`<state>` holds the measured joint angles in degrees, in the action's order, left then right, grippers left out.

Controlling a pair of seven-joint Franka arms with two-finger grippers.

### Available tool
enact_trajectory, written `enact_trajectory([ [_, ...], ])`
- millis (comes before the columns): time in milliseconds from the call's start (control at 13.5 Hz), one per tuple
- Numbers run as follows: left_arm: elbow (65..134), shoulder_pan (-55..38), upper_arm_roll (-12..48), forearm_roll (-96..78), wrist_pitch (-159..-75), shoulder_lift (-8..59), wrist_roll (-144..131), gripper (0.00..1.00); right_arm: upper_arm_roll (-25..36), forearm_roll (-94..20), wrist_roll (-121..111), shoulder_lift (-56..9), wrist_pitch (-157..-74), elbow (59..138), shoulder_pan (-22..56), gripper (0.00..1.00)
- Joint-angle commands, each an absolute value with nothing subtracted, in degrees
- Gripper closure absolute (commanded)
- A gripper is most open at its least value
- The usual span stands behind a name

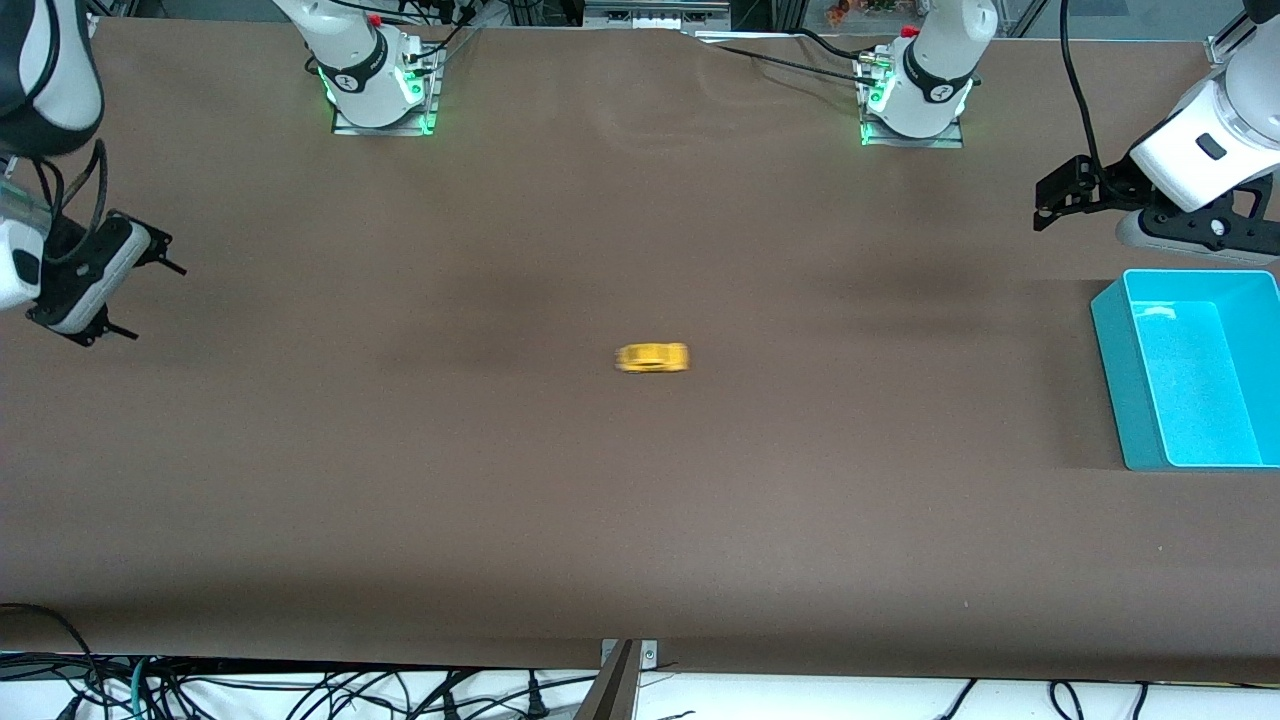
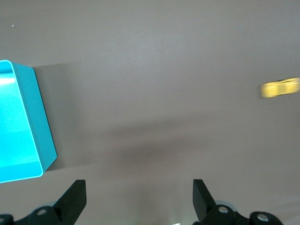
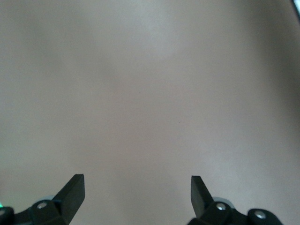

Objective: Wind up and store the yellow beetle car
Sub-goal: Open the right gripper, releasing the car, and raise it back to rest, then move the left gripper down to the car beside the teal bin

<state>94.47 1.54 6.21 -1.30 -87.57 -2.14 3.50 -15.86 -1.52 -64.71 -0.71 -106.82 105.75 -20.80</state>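
While the yellow beetle car [image 1: 652, 357] is rolling mid-bench, both hands are hanging open. Left hand [image 1: 1045, 205] is hovering beside the blue bin [image 1: 1120, 370]; right hand [image 1: 150, 285] is moving over its bench end.

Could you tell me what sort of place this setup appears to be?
Probably a robotics lab: two arms bolted to a brown table, loose cables along its edge, and only a toy car and a teal bin laid out.

High front camera — two downward wrist cameras
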Motion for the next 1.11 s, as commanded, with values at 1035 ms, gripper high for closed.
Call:
enact_trajectory([
  [1035, 93.25, 1.14, 6.77, -0.62, -86.4, -1.15, 3.43, 0.0, -6.15, -1.32, -12.39, 10.02, -99.05, 106.44, -5.63, 0.0],
])
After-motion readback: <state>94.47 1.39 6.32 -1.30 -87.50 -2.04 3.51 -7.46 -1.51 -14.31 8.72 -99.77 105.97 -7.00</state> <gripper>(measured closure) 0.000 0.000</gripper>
